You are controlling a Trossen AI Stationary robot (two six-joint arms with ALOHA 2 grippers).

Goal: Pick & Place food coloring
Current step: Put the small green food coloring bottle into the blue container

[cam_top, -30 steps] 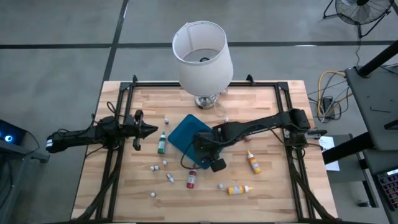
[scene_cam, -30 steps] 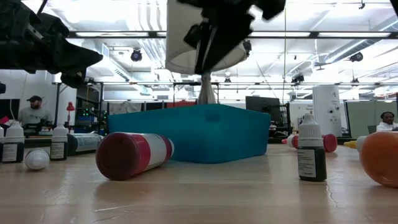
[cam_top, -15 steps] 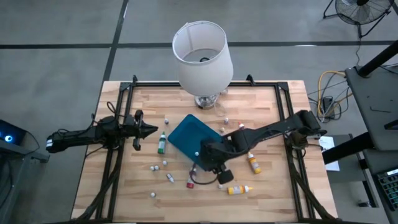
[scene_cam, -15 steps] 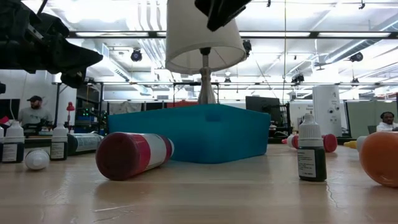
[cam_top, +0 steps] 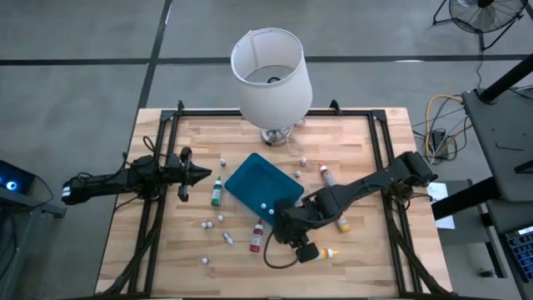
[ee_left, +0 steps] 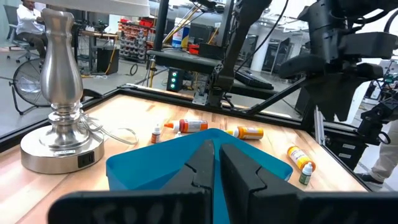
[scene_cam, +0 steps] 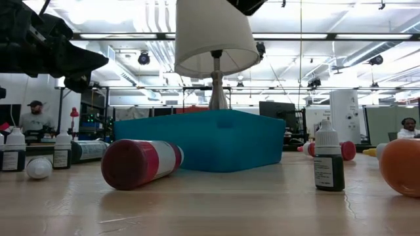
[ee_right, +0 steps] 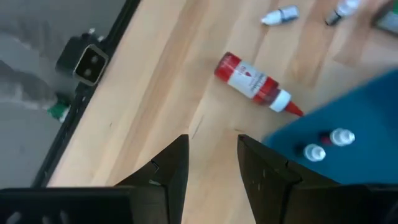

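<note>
Right gripper (ee_right: pixel 211 155) parted, empty, red bottle (ee_right: pixel 255 84) ahead

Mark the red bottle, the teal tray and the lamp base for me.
red bottle (ee_right: pixel 252 79), right wrist view, on its labelled body.
teal tray (cam_top: pixel 250 179), high view, on its bare floor.
lamp base (ee_left: pixel 60 151), left wrist view, on the round metal foot.

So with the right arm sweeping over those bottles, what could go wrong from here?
The open right gripper hangs over bare wood, short of the lying red squeeze bottle, which could roll if nudged. Loose small white caps lie scattered on the wooden table. The flat teal-blue tray sits close by and could shift if bumped.
</note>
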